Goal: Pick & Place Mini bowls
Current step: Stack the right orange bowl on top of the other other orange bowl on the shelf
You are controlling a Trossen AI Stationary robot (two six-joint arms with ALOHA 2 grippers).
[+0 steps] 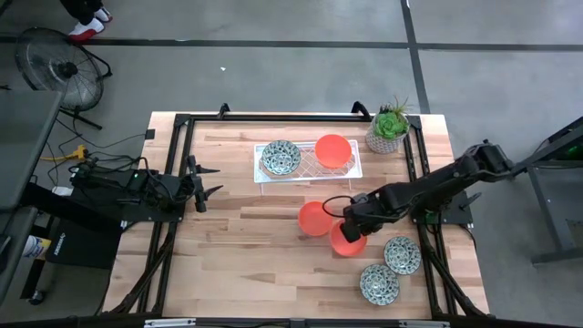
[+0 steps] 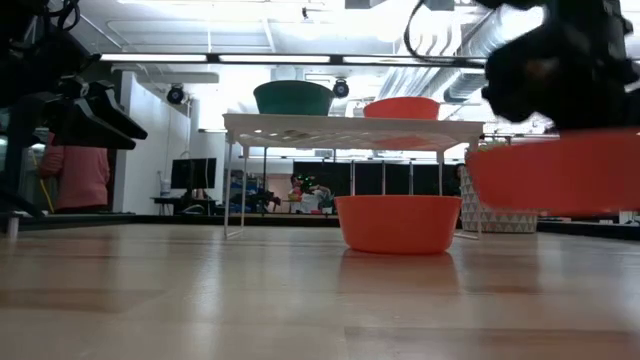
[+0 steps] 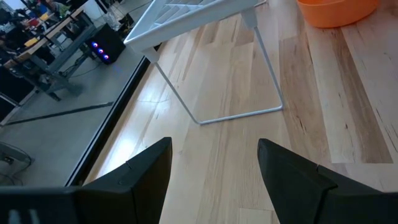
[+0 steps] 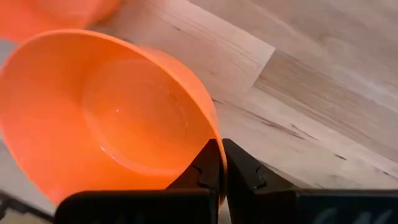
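Observation:
A white wire rack (image 1: pixel 308 162) stands at the table's far middle with a mosaic bowl (image 1: pixel 281 157) and an orange bowl (image 1: pixel 333 150) on top. A second orange bowl (image 1: pixel 312 219) sits on the table in front of the rack. Just right of it, my right gripper (image 1: pixel 352 219) is shut on a third orange bowl (image 1: pixel 345 240), which shows raised in the low view (image 2: pixel 555 172). Two mosaic bowls (image 1: pixel 402 254) (image 1: pixel 379 283) rest on the table near the right front. My left gripper (image 1: pixel 206 182) waits open at the left edge, holding nothing. My right gripper pinches the orange bowl's rim (image 4: pixel 213 135) on its far side, one finger inside the bowl and one outside against the wall. The fingers come from above, pointing steeply down. The bowl hangs below them, mouth up, lifted clear of the table.
A pale pot with a green plant (image 1: pixel 389 129) stands at the far right corner beside the rack. Black frame rails (image 1: pixel 414 155) run along the table's sides. Bare wood lies left of the centre (image 1: pixel 246 246).

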